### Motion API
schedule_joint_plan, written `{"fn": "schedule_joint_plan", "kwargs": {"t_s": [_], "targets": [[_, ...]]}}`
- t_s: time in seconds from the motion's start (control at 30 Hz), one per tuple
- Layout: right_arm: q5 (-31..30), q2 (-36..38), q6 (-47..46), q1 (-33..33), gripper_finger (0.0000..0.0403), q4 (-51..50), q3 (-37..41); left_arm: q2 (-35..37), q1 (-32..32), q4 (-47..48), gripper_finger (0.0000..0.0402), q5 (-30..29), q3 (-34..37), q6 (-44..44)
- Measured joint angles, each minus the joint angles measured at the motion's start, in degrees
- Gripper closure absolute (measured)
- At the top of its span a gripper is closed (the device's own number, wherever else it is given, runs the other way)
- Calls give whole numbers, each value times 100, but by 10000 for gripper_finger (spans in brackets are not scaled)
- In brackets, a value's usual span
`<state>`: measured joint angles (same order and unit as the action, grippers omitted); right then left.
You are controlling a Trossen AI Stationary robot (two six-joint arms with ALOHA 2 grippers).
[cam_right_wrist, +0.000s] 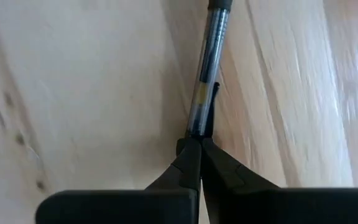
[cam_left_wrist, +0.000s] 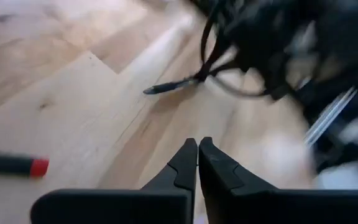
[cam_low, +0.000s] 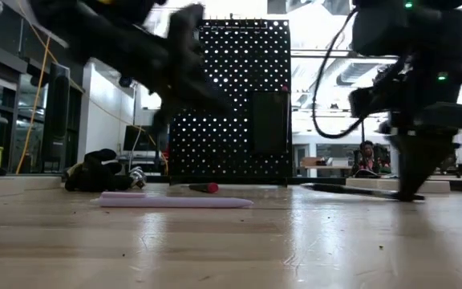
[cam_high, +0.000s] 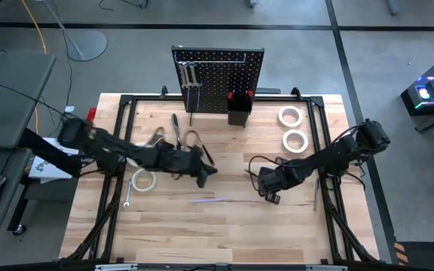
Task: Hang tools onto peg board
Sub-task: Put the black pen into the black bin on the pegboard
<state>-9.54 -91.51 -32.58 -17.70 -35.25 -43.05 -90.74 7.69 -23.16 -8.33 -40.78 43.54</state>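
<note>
Presently the left gripper (cam_high: 204,175) sits with fingers pressed together, holding nothing, low over the middle of the pale wooden table (cam_high: 224,233), in front of the upright black perforated peg board (cam_high: 218,75). The right gripper (cam_high: 268,188), also in front of the board but off to its right, is likewise closed; in the right wrist view a slim clear-barrelled tool (cam_right_wrist: 207,68) lies on the wood just beyond its fingertips. Whether it is pinched cannot be told.

Loose tools lie in front of the board on its left: black-handled pliers (cam_high: 191,141), a silver wrench (cam_high: 126,194) and a white tape roll (cam_high: 143,181). Two more white tape rolls (cam_high: 293,128) sit to the board's right. Silver wrenches (cam_high: 190,77) already hang on the board, near its small black bin (cam_high: 239,105).

Judgement: the steel tools should be stiff, fairly heavy and slippery; grip mid-handle. The tape is light; pinch through the rim.

Table surface is smooth planking. Beyond the board, a workshop with a seated person (cam_low: 366,158).
</note>
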Motion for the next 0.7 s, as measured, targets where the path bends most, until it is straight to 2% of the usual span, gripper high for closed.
{"fn": "schedule_joint_plan", "kwargs": {"t_s": [0.13, 0.33, 0.43, 0.53, 0.6, 0.7], "targets": [[128, -109, 541, 157, 403, 309, -13, -1014, -75, 367, 367, 326, -880, -1581], [142, -161, 608, 160, 403, 454, -11, -2082, -218, 1246, 300, 307, -2206, -3509], [113, -163, 610, 132, 403, 462, -9, -2455, -304, 1446, 267, 345, -2665, -3969], [140, -163, 610, 116, 403, 487, -7, -2784, -407, 1595, 243, 695, -2987, -4087], [112, -163, 610, 110, 403, 510, -4, -2964, -455, 1682, 233, 953, -3125, -4078], [-15, -241, 612, 99, 403, 550, -9, -3183, -478, 1918, 228, 994, -3252, -4070]]}}
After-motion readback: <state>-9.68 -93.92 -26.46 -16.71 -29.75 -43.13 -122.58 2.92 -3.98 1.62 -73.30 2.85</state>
